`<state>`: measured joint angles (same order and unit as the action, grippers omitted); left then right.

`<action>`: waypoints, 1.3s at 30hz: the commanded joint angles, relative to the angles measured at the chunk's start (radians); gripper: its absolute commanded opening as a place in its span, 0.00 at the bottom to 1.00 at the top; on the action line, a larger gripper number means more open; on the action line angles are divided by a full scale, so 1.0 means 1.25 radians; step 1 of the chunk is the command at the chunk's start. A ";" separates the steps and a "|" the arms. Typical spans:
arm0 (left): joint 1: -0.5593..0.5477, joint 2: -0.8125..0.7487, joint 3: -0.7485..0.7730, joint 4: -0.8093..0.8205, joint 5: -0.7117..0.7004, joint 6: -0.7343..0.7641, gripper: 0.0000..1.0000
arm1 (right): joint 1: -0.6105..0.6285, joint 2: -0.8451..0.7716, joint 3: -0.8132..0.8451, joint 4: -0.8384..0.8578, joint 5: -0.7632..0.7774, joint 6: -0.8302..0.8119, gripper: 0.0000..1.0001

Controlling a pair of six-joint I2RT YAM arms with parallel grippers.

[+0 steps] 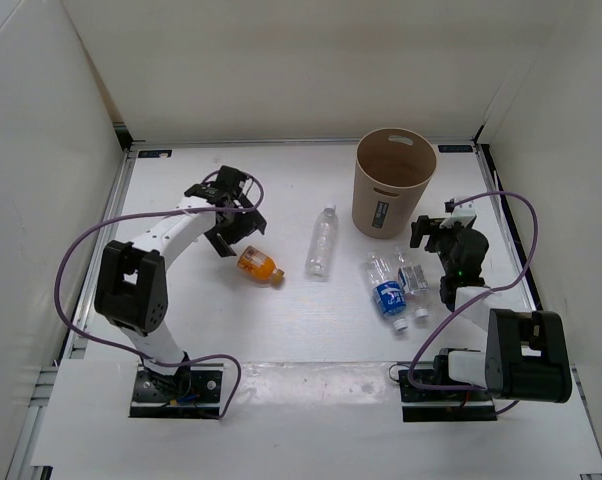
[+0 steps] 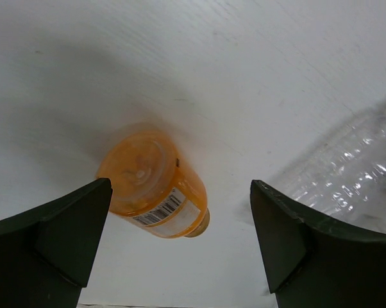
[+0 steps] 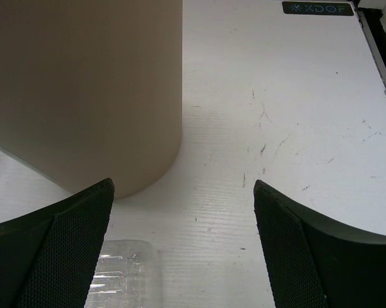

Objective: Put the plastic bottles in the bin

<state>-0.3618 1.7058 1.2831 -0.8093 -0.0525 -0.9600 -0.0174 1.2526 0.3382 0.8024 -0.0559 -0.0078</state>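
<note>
The left gripper (image 1: 239, 235) hangs low over the orange bottle (image 1: 259, 265), its jaws spread wide and holding nothing. In the left wrist view the bottle lies on its side on the white table (image 1: 281, 330) between the two dark fingers (image 2: 52, 244), touching neither. The slim clear bottle (image 1: 323, 241) lies just to the right of it, near the middle of the table, its cap pointing toward the far wall. The bin (image 1: 394, 185) stands upright at the far right of the table. In front of it, the blue-label bottle (image 1: 386, 290) and the short clear bottle (image 1: 413, 275) lie side by side, caps toward the near edge. The right gripper (image 1: 433, 232) sits just beside the bin, above the short clear bottle, jaws fully apart and empty. Its wrist view shows the bin's wall on the left and a bit of clear bottle low between the fingers. All four bottles lie on the table, outside the bin
</note>
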 commanded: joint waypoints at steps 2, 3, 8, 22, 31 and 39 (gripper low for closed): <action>0.000 -0.081 0.042 -0.090 -0.120 -0.050 0.99 | 0.005 -0.001 0.024 0.016 0.004 0.000 0.90; 0.003 -0.085 0.052 -0.146 -0.137 -0.059 0.99 | 0.004 0.001 0.023 0.017 0.004 -0.001 0.90; 0.012 -0.102 0.110 -0.275 -0.169 -0.191 0.99 | 0.002 0.002 0.022 0.021 0.002 0.000 0.90; 0.031 -0.036 0.029 -0.161 0.027 -0.226 0.99 | 0.009 -0.001 0.025 0.015 0.014 0.000 0.90; 0.026 0.093 0.154 -0.164 0.066 -0.146 0.99 | 0.011 -0.001 0.025 0.011 0.016 0.000 0.90; 0.023 0.177 0.186 -0.173 0.100 -0.110 0.99 | 0.011 -0.001 0.024 0.012 0.019 0.000 0.90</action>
<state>-0.3248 1.9076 1.4818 -1.0164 0.0452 -1.1324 -0.0097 1.2526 0.3382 0.8021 -0.0479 -0.0078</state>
